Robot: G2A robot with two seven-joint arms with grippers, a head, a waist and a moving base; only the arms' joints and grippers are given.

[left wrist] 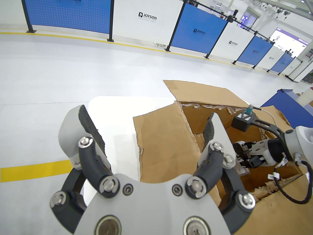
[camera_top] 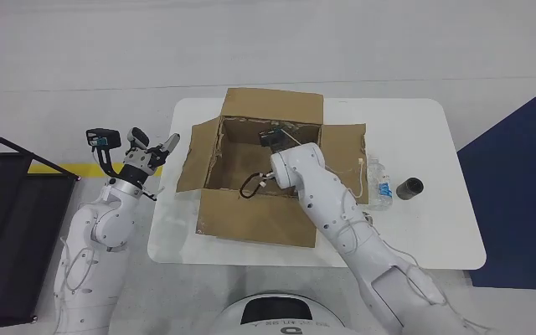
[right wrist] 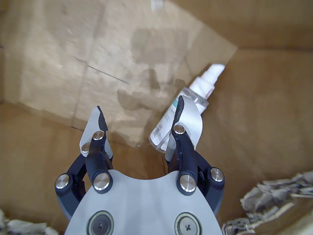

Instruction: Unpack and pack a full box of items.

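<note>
**Spray bottle waits on the box floor**

Inside the box [camera_top: 251, 222] the right jaws stand wide open and hold nothing. The spray bottle [right wrist: 162, 128] lies on the box floor against a wall, partly behind one finger [right wrist: 188, 116]. To grasp well, the jaws should probably shift sideways until the bottle's body is between them, then close on its middle. The left jaws, also wide and empty, hang outside the box's left flap. The right wrist view gives the bottle's pose. The top view adds a water bottle [camera_top: 381, 186] and a dark cylinder [camera_top: 409, 188] on the worktop [camera_top: 435, 234], past the box's right flap.

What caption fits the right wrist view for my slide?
Open right end effector down inside the cardboard box, with a clear spray bottle beside one finger.
</note>
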